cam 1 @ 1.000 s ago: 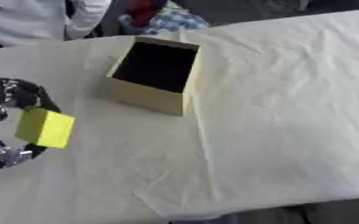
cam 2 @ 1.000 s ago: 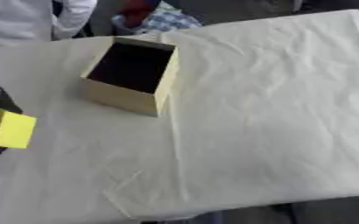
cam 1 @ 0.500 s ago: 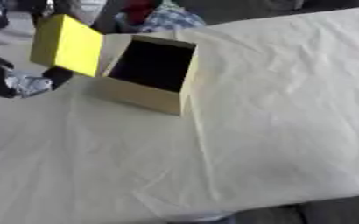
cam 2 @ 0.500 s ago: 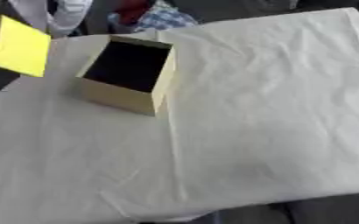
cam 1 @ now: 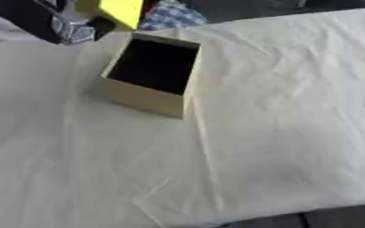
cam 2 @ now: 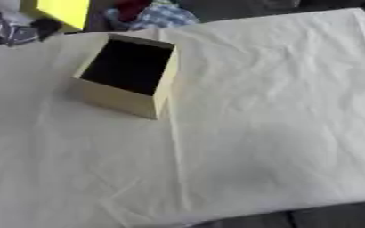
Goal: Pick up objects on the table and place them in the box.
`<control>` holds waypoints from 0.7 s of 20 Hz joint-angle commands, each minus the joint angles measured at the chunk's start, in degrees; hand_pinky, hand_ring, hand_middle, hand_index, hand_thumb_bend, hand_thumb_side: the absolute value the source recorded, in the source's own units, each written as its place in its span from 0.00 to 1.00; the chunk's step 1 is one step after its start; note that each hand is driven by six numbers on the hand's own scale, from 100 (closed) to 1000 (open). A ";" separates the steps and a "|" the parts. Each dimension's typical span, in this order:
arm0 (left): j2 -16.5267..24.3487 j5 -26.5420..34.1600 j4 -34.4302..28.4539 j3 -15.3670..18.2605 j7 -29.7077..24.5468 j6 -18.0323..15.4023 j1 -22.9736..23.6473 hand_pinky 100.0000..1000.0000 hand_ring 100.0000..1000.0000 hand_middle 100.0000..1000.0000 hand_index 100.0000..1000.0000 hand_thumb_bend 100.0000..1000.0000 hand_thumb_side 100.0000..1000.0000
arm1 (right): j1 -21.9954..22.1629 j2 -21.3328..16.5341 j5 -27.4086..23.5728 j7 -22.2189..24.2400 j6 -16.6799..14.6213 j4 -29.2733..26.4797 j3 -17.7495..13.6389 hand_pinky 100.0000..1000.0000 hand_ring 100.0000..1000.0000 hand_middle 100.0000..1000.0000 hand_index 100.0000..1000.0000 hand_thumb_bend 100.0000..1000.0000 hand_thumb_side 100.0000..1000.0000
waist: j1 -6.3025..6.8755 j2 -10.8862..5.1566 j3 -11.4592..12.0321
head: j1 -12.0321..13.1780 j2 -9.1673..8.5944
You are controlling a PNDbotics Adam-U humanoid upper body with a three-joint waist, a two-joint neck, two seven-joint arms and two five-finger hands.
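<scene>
— Left eye view: what lay around the box (cam 1: pixel 153 75)?
— A wrinkled cream cloth (cam 1: pixel 279 111) covered the table. The box was tan cardboard, open, dark inside.
— And the task's thing?
— A yellow block (cam 1: pixel 117 10), flat-sided, was beyond the box's far-left corner, cut by the frame. The left hand (cam 1: pixel 67 29) pinched it; its fingers were blurred.

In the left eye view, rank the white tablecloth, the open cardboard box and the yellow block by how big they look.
1. White tablecloth, largest.
2. Open cardboard box.
3. Yellow block, smallest, though cut off by the top edge and held by the left hand, so partly unsure.
</scene>
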 commanded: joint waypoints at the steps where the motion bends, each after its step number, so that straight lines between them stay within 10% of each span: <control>1: -2.42 -3.22 6.42 1.33 0.96 -3.53 -2.72 0.47 0.60 0.55 0.63 0.00 0.19 | -1.09 -0.53 -0.54 0.43 -0.18 -0.85 0.05 0.55 0.62 0.45 0.67 0.00 0.90 | -0.44 -0.22 -0.39 | 0.67 -2.25; 14: -8.72 -16.91 20.90 3.30 6.85 -13.14 -6.03 0.50 0.62 0.56 0.63 0.00 0.17 | -3.13 0.63 -1.19 1.16 -0.35 -0.85 0.34 0.55 0.62 0.45 0.67 0.00 0.90 | -0.39 2.56 -1.59 | 1.55 -4.48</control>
